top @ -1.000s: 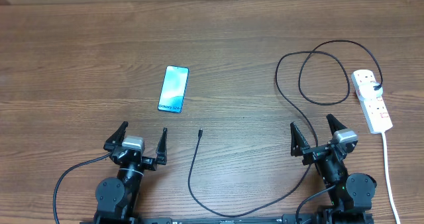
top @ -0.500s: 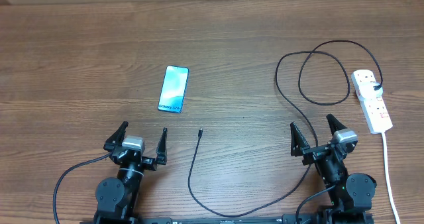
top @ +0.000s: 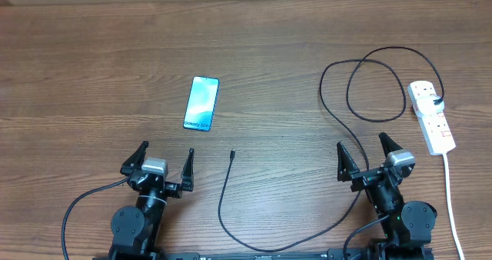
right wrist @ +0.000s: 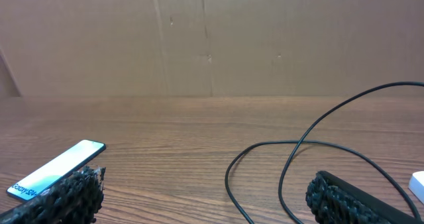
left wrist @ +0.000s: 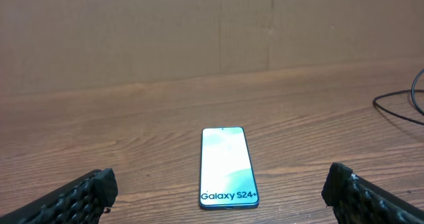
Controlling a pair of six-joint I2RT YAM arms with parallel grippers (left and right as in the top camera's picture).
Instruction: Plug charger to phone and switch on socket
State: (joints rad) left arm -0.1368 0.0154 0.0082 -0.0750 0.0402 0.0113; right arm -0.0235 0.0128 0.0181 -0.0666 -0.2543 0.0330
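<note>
At the near edge of the wooden worktop [top: 92, 60], the left gripper [top: 167, 148] and the right gripper [top: 361, 141] point toward the far side. Each has its fingers spread wide and holds nothing. The phone [top: 201, 103] lies flat and face up ahead of the left gripper, apart from it, with its long axis running roughly away from the arms. Its pale blue-teal screen carries dark lettering along the near edge; the left wrist view reads it as "Galaxy S24+".

The charger [top: 220, 206] is a thin black cable. Its small connector tip [top: 232, 154] lies on the wood between the two grippers, near the phone's lower right but not touching it. From the tip the cable runs toward the arms, curves right, passes by the right gripper and forms a large loop on the far right.

The cable ends at a black plug [top: 437, 101] seated in a white adapter on the socket [top: 431, 116], a white power strip with small red marks at the right edge. A thick white cord [top: 448, 187] leaves the strip's near end. No writing on the strip is legible.
</note>
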